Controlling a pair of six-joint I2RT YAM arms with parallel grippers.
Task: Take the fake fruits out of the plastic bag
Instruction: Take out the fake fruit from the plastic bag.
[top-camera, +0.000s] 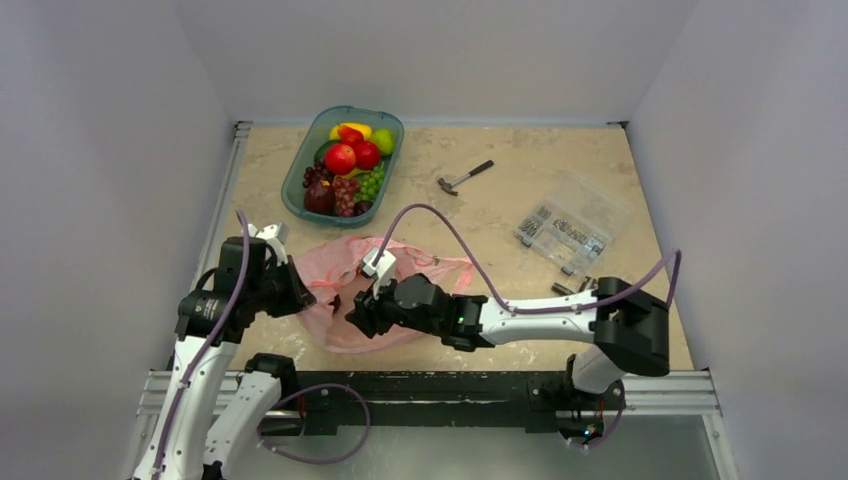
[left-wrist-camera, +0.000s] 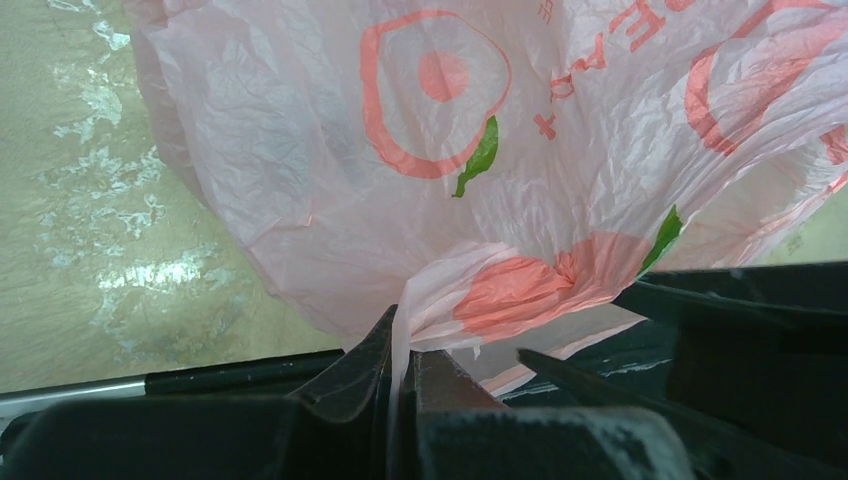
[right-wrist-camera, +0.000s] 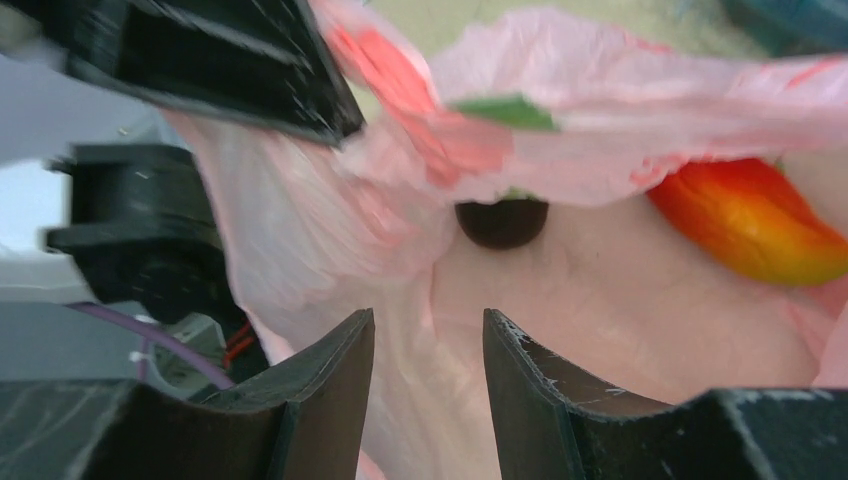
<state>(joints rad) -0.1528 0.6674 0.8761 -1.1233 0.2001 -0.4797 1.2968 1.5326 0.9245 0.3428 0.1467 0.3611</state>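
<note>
The pink plastic bag (top-camera: 345, 270) lies crumpled on the table in front of the arms. My left gripper (top-camera: 303, 292) is at its left edge, shut on a fold of the bag (left-wrist-camera: 400, 150); the film runs between the closed jaws (left-wrist-camera: 402, 345). My right gripper (top-camera: 355, 322) is open at the bag's near side. Its jaws (right-wrist-camera: 428, 335) stand apart, with pink film behind the gap. Inside the bag (right-wrist-camera: 620, 300) I see an orange-red fake fruit (right-wrist-camera: 745, 225) and a dark round fruit (right-wrist-camera: 502, 222), partly hidden by a fold.
A teal tray (top-camera: 292, 185) at the back left holds several fake fruits, among them a red apple (top-camera: 340, 158) and grapes. A small hammer (top-camera: 465, 178) and a clear box of small parts (top-camera: 570, 230) lie to the right.
</note>
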